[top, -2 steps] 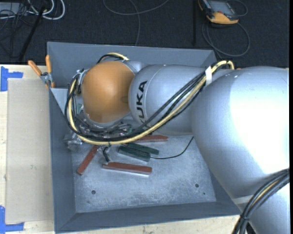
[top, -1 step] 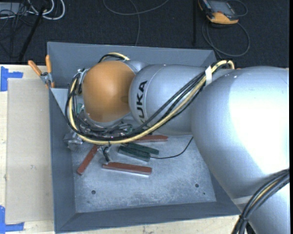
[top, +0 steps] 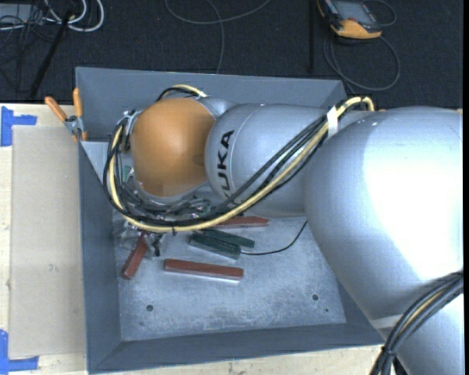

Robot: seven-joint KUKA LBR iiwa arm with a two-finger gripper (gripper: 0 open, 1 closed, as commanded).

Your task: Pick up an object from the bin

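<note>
My gripper (top: 146, 233) is low in the bin's left half, mostly hidden under the wrist. A short brown stick (top: 134, 261) lies tilted right beside and below it, its upper end against the gripper. A dark green bar (top: 220, 243) lies just to the gripper's right. A longer reddish-brown bar (top: 203, 269) lies flat in front of that. Another reddish bar (top: 248, 222) pokes out from under the arm further right.
The arm with its orange wrist cover and cables spans the bin from the right and hides the back half. A thin black wire runs across the floor near the green bar. Bare bin floor stretches along the front.
</note>
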